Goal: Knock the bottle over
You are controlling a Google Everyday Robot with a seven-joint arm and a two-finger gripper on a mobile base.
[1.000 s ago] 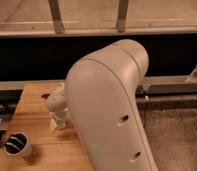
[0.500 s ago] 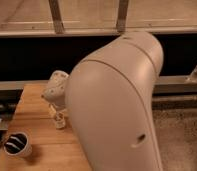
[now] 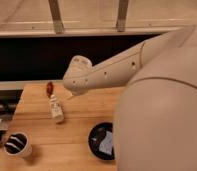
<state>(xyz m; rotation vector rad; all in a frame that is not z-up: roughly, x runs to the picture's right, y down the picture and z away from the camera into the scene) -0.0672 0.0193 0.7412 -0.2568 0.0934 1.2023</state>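
The bottle (image 3: pixel 56 108) is small, slim and whitish-cream. It is on the wooden table (image 3: pixel 87 112) left of centre, its top end slanting toward the far left. I cannot tell whether it lies flat or only leans. My gripper (image 3: pixel 72 93) is at the end of the big white arm (image 3: pixel 117 65), which reaches in from the right. The gripper hangs just right of and above the bottle's top end, close to it. I cannot see contact between them.
A small red object (image 3: pixel 50 88) lies just behind the bottle. A white cup with dark contents (image 3: pixel 17 145) stands at the front left corner. A black plate (image 3: pixel 96 141) with something pale on it sits front centre. A dark wall and rail run behind the table.
The arm has stretched out and away, uncovering the table and the black plate. The gripper has shifted from over the bottle to its right. The bottle's top now slants to the far left.
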